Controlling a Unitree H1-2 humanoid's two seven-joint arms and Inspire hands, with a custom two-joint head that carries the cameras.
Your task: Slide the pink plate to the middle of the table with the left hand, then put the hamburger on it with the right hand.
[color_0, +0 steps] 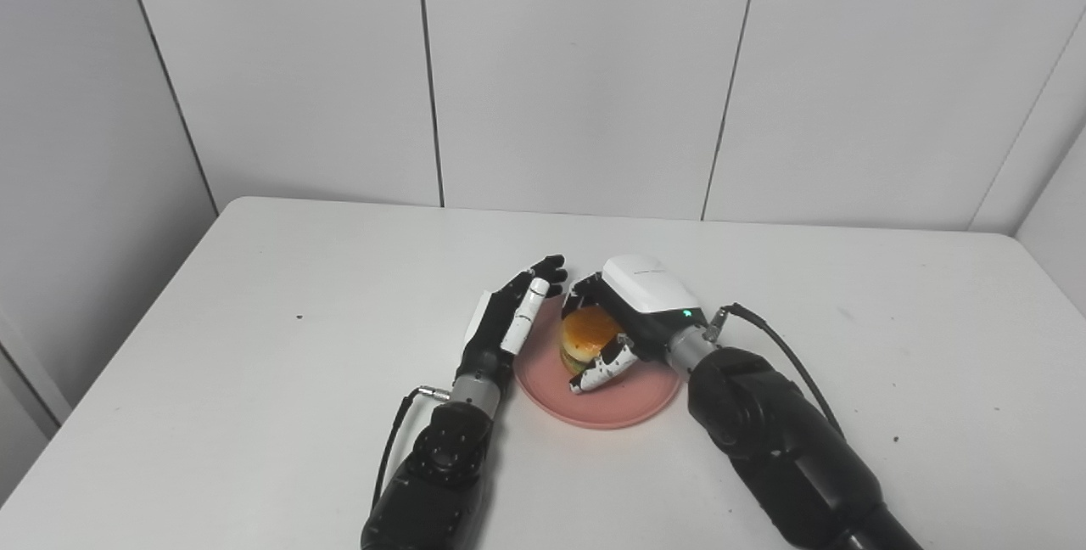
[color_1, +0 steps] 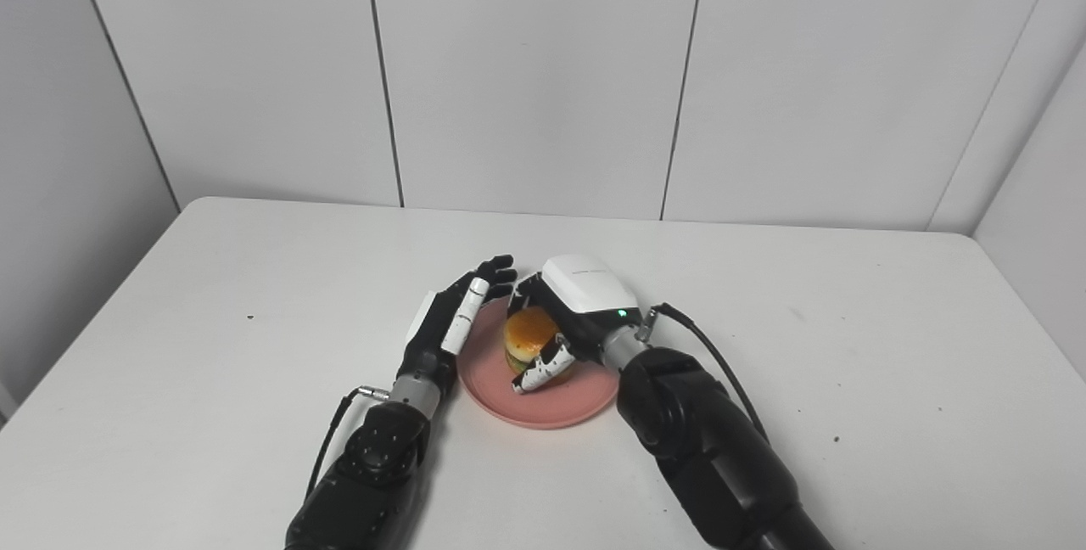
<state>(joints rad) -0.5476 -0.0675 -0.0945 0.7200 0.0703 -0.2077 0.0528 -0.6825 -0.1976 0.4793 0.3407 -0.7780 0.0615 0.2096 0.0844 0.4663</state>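
Hamburger (color_0: 587, 338), soft and stacked, sits on the pink plate (color_0: 624, 410), cupped sideways by the right hand (color_0: 632, 312); left hand (color_0: 509, 317) spread, empty, at the plate's left rim.

The round pink plastic plate (color_0: 612, 408) lies near the middle of the white rectangular table (color_0: 254, 380), toward its front half. On the plate, left of its centre, sits the hamburger with its golden bun (color_0: 588, 335). The right hand (color_0: 632, 321) is over the plate's back and right part, its fingers wrapped around the hamburger. The left hand (color_0: 507, 317) stands just beside the plate's left rim, fingers spread and pointing toward the back wall (color_0: 577, 75).
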